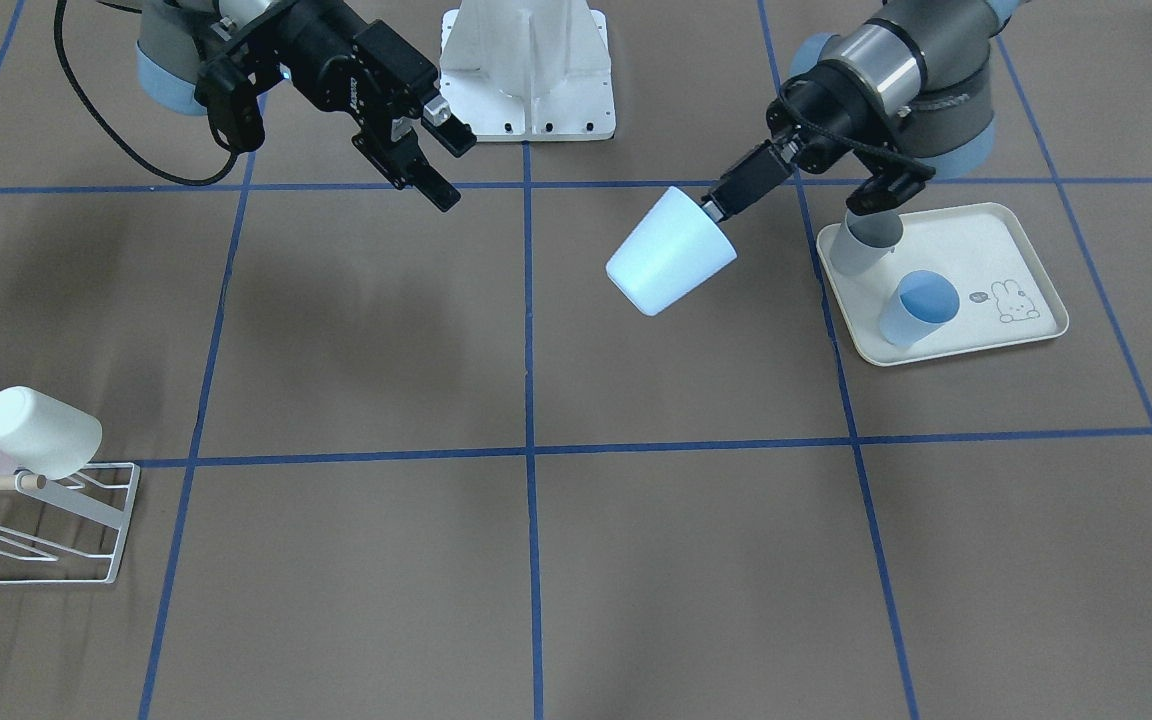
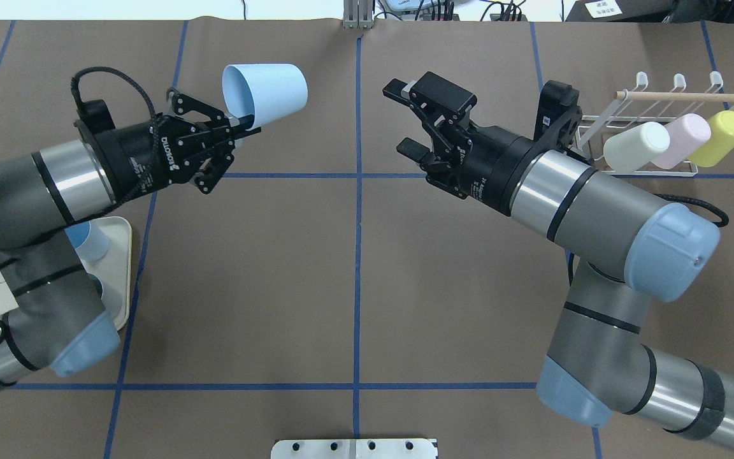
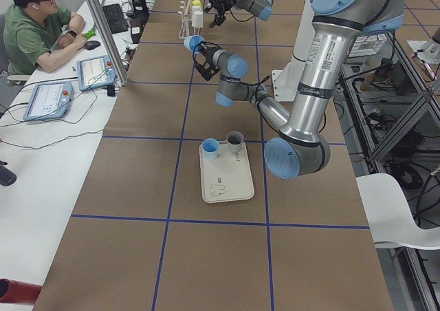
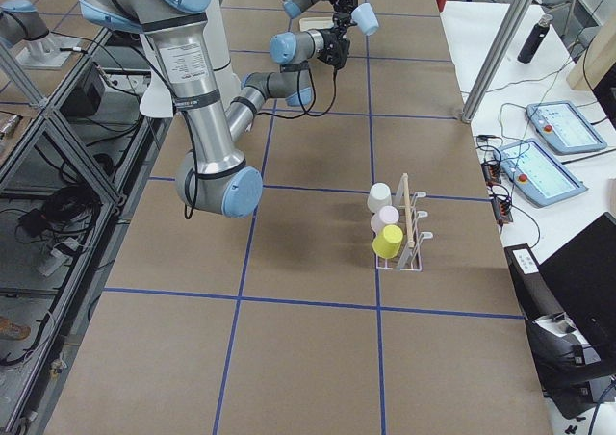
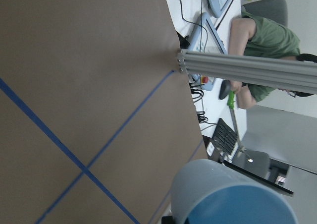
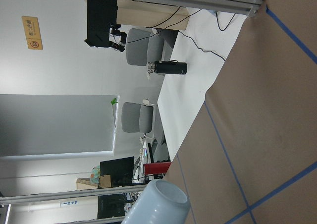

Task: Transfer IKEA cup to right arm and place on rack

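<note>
My left gripper point(image 2: 243, 124) is shut on the rim of the light blue IKEA cup point(image 2: 265, 92), holding it tilted in the air over the table's middle left. The same cup point(image 1: 671, 255) points its base toward the centre, and it fills the lower edge of the left wrist view point(image 5: 233, 194). My right gripper point(image 2: 401, 119) hangs open a little way off, facing the cup point(image 6: 158, 204), with nothing between its fingers. The white wire rack point(image 2: 685, 96) stands at the far right and carries a cream cup point(image 2: 634, 146), a pink cup point(image 2: 685, 137) and a yellow cup point(image 2: 720, 137).
A cream rabbit-print tray point(image 1: 976, 240) lies under my left arm with a blue cup point(image 1: 921, 305) and a grey cup point(image 1: 861, 245) on it. The white robot base point(image 1: 526, 70) sits at the table's back edge. A person point(image 3: 34, 29) sits at a side desk.
</note>
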